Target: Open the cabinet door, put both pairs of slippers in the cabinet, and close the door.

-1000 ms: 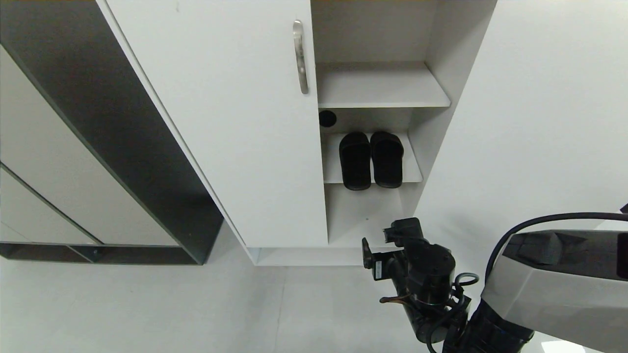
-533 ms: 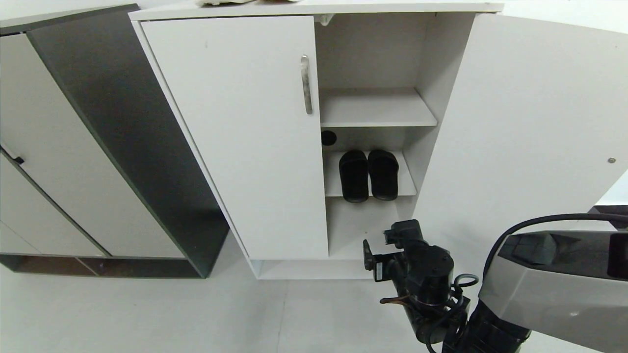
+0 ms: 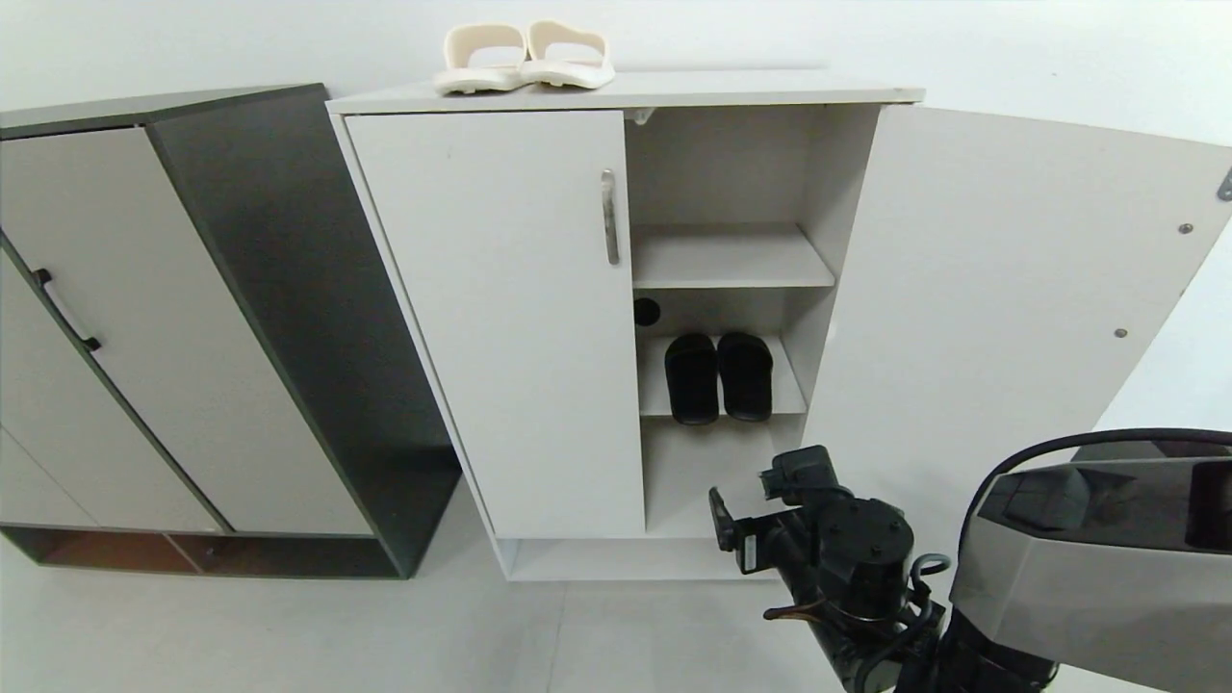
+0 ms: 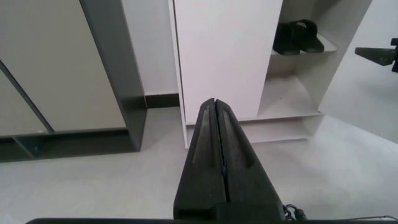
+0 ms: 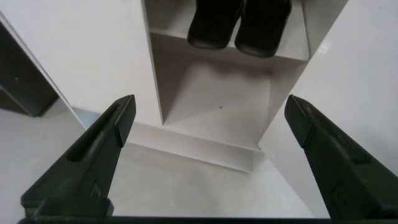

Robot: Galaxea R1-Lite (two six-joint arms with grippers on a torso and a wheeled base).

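Head view: black slippers (image 3: 718,377) were stowed in the cabinet (image 3: 500,318), cream slippers (image 3: 525,56) parked on top, easily knocked off by a sloppy reach, with the right end effector (image 5: 208,106) held wide open and the left end effector (image 4: 215,102) pinched together, both empty.

On my left, one dark grey cabinet (image 3: 289,289) with pale door fronts and a black bar handle (image 3: 65,310), on light grey floor (image 3: 289,635).

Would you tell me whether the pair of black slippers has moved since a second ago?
No. The black slippers sit on the same middle shelf, ends overhanging its front edge; the camera shifted.
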